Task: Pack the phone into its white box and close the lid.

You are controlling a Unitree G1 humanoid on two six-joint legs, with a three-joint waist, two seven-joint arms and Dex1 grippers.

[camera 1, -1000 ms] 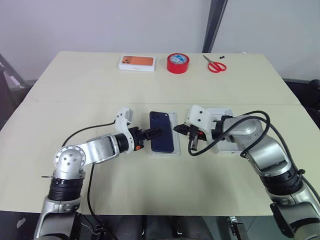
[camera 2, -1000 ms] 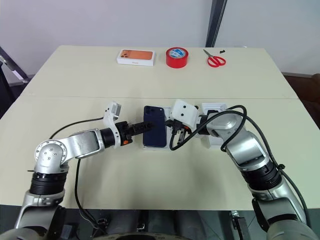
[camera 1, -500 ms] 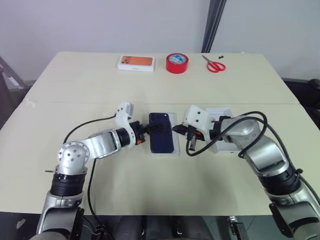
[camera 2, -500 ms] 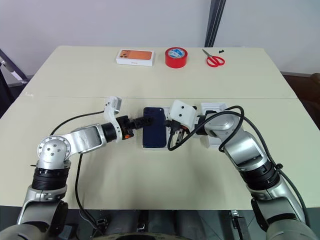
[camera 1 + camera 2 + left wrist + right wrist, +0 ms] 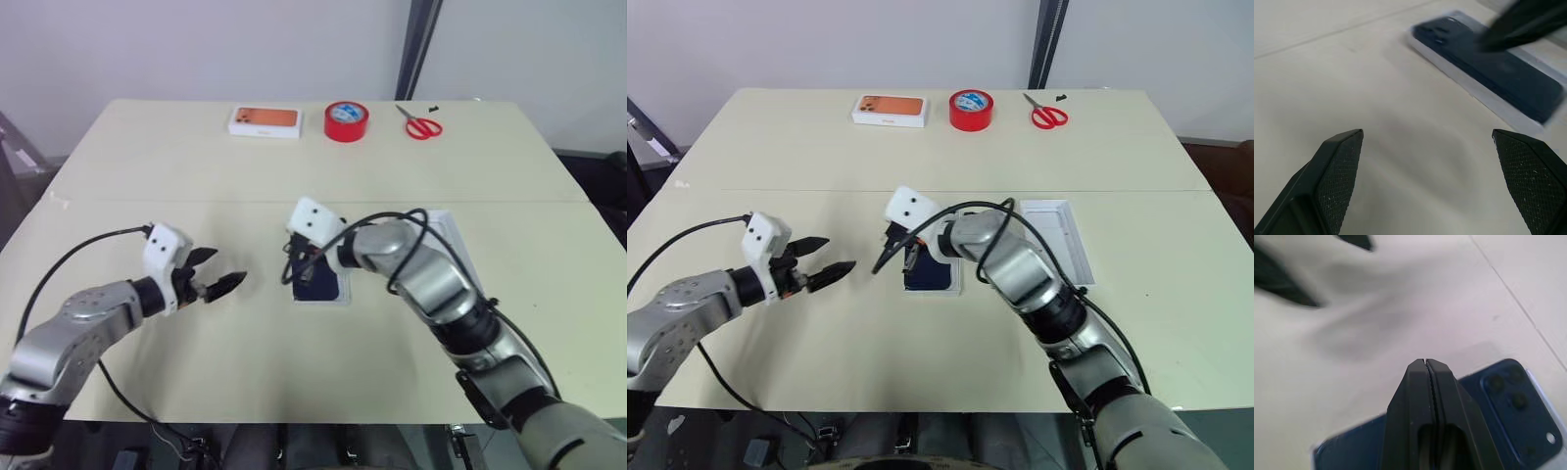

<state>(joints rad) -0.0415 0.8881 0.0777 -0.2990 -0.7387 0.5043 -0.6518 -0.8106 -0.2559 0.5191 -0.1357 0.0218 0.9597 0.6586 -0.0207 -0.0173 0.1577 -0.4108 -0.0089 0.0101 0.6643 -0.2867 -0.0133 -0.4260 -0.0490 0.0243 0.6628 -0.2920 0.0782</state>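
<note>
The dark navy phone [image 5: 927, 277] lies camera side up in the shallow white box [image 5: 1474, 88] at the middle of the table. My right gripper [image 5: 1425, 363] is shut with nothing in it and hovers just over the phone's left edge, reaching in from the right. Well to the left of the box, my left gripper [image 5: 828, 258] stands wide open and empty above bare table, pointing toward the phone. The lid [image 5: 1058, 240] lies inside up on the table to the right of the box, behind my right arm.
Along the far edge stand a white box printed with an orange phone [image 5: 265, 120], a red tape roll [image 5: 347, 120] and red-handled scissors [image 5: 421, 125]. A seam crosses the table behind the phone. A black cable loops off each wrist.
My left gripper has pulled away from the phone to the left and rolled. My right gripper has swung left across the phone, uncovering the lid. The phone has stayed in the box.
</note>
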